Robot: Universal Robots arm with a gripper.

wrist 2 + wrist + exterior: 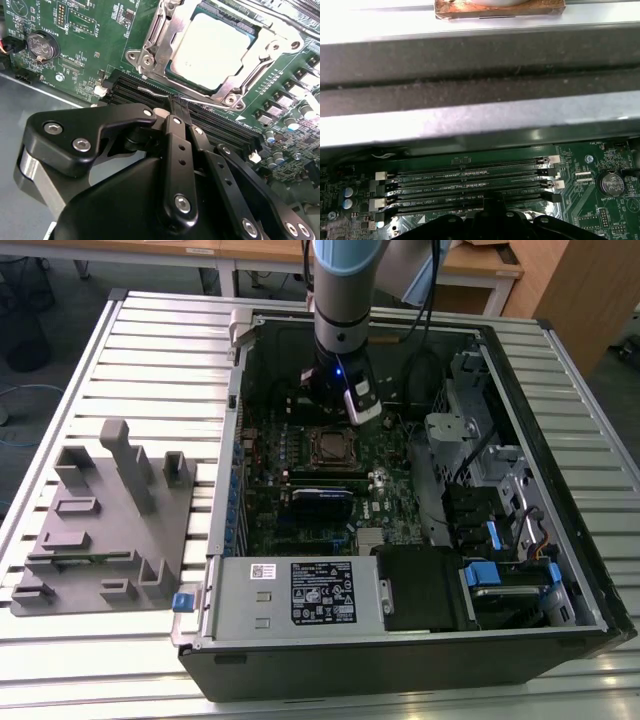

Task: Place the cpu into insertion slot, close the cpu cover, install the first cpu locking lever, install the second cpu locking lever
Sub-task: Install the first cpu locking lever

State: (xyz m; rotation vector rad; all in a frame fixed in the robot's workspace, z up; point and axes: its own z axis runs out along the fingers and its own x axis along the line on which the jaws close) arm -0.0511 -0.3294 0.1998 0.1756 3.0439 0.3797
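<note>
Second wrist view tells the most: cpu (210,50) sits in the slot (313,447), cover (152,45) down over it. Gripper (171,102) fingers are pinched together, tips right at a thin lever (212,103); can't tell if they grip it. First wrist view adds the memory slots (470,182) and case wall (470,55). Exterior view shows the arm (340,300) above.

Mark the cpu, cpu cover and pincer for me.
cpu (210,50): second wrist view, middle of grey top.
cpu cover (156,37): second wrist view, frame side bar.
pincer (177,106): second wrist view, its tip.
</note>
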